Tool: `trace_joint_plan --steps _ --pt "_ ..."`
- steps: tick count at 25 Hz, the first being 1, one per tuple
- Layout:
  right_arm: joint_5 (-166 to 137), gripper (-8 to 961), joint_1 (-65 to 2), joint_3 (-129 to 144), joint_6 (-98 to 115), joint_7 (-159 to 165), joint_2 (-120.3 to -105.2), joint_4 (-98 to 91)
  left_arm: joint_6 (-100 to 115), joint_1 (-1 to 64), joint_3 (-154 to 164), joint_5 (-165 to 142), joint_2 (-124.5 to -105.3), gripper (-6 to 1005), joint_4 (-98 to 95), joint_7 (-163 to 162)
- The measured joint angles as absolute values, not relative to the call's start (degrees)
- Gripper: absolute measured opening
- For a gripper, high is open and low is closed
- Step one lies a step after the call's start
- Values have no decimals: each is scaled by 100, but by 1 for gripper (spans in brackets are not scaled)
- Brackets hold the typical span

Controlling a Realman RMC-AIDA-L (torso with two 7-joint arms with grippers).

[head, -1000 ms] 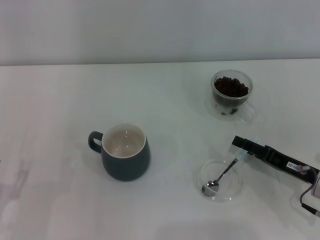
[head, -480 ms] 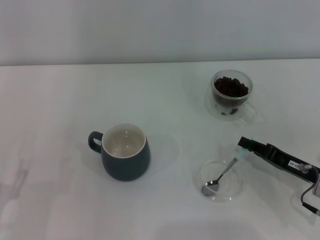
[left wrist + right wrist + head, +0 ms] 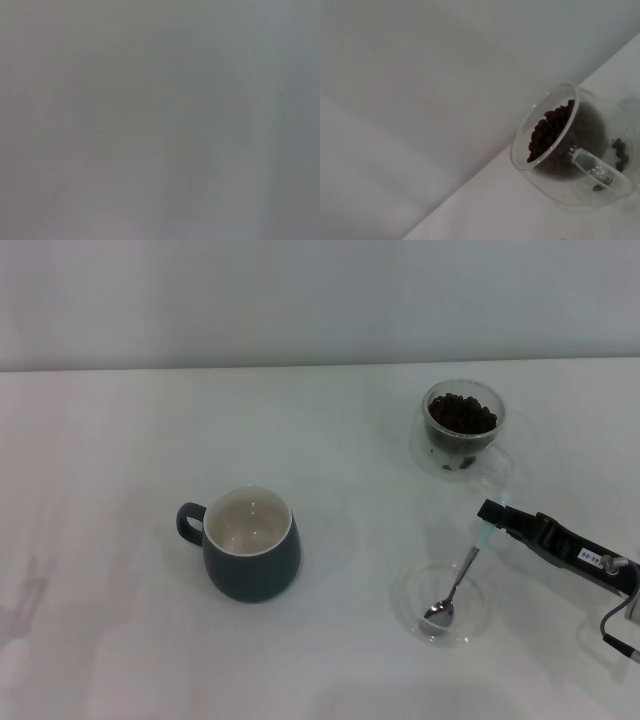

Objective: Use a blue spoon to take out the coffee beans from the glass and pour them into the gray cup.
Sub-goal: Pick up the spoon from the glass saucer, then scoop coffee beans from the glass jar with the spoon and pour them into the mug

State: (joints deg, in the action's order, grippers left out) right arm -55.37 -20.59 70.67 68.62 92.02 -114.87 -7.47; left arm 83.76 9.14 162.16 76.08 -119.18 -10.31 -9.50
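The blue spoon [image 3: 460,580] hangs steeply with its pale handle in my right gripper [image 3: 489,520], which is shut on it. Its metal bowl is low over a flat clear saucer [image 3: 407,592]; I cannot tell if it touches. The glass [image 3: 463,430] with coffee beans [image 3: 462,413] stands farther back, beyond the gripper. It is at the right of the right wrist view [image 3: 570,150], with the beans [image 3: 547,131] heaped inside. The gray cup [image 3: 250,550] stands to the left, cream inside, with nothing in it. My left gripper is out of view.
The white table [image 3: 120,440] ends at a pale wall behind. A few loose beans lie in the bottom of the glass's outer wall. The left wrist view shows only a blank grey surface.
My right gripper has risen a little with the spoon. The spoon stands steeper, and its bowl has shifted right across the saucer.
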Motion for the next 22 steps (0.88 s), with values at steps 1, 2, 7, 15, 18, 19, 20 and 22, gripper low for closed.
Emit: trace_joint_plan --steps 1,2,7,15,18,19,20,22 --pt "-5537 151 -2066 7066 6883 9202 -11487 -749 8375 915 16216 7609 -11918 836 -1029 -950" --pt "-5537 149 -2067 7066 6905 9202 -11487 -757 8375 915 16216 7609 -11918 836 -1029 -950" --pt "-5530 142 -2037 6974 6952 9201 -11487 -822 8375 914 16216 7611 -11918 835 -1024 -949" --pt "-5527 142 -2027 6786 7055 9157 -11453 -838 8375 953 16216 7617 -11920 836 -1019 -947" --pt "-5528 142 -2011 6702 7162 9153 -11436 -887 8376 1004 16216 7625 -11919 836 -1019 -946" --pt "-5528 142 -2011 6702 7162 9153 -11436 -887 8376 1008 16216 7625 -11919 836 -1019 -947" --pt "-5528 142 -1991 6667 7171 9151 -11439 -935 8376 1017 16216 7625 -11919 836 -1019 -947" --pt "-5534 142 -1954 6622 7175 9145 -11457 -1046 8376 1043 16216 7629 -11922 836 -1019 -946"
